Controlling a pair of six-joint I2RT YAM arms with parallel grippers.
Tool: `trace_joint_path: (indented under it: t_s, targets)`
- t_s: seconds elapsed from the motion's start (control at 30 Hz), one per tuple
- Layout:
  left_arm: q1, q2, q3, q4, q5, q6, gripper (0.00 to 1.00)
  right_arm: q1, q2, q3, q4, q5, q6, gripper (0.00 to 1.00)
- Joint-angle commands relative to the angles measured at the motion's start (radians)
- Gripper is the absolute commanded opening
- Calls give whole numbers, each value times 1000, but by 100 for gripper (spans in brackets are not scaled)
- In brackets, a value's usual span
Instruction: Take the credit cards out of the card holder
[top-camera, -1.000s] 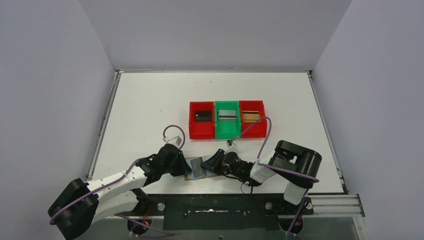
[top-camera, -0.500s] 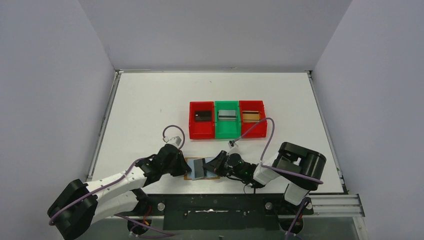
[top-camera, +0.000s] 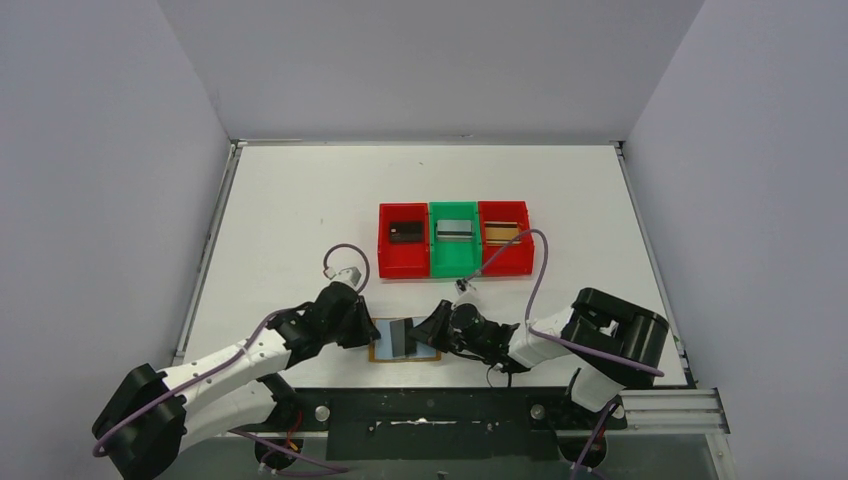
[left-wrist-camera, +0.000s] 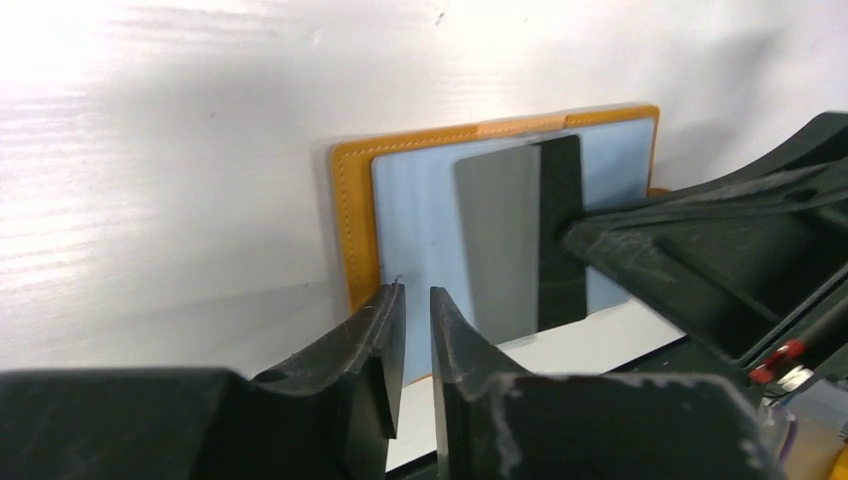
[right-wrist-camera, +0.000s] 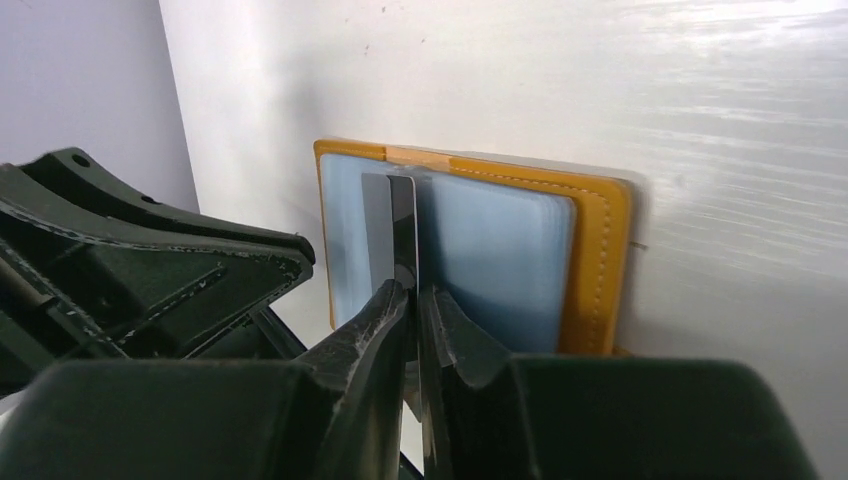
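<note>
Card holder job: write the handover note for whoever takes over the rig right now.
Left gripper: jaws nearly together at the left edge of the card holder, which lies open between the arms; whether it grips is unclear.
Right gripper: shut on a dark card over the holder's inside.
Done: black card in the left red bin, silver card in the green bin, gold card in the right red bin.
Left: draw the dark card clear and set it down.
</note>
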Motion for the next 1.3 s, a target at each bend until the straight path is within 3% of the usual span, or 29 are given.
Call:
trace_joint_path:
  t_s: [0.0, 0.17, 0.37, 0.5, 0.7, 0.83, 1.0, 1.13, 1.27]
  targets:
    - [-2, 39, 88, -24, -11, 30, 19, 22, 16, 61, -96, 53, -38, 12]
    - [-4, 54, 99, -34, 12, 46, 27, 22, 47, 58, -39, 36, -28, 15]
    - [-5, 59, 153, -92, -53, 52, 31, 23, 62, 30, 56, 22, -7, 12]
    - [-7, 52, 197, -110, -29, 64, 38, 31, 48, 48, -14, 53, -11, 11]
    - [-6, 35, 99, 137, 187, 45, 40, 46, 32, 46, 24, 75, -53, 12]
    - [-6, 66, 46, 190, 173, 6, 40, 45, 31, 51, 16, 62, -51, 12]
    - [-5, 102, 4, 140, 64, -10, 30, 44, 35, 32, 41, 35, -58, 12]
    - [-7, 123, -27, 171, 79, 14, 14, 42, 30, 18, 53, 23, -53, 12]
    - [-8, 138, -17, 128, 85, 33, 2, 31, 69, -67, 316, -30, -2, 14]
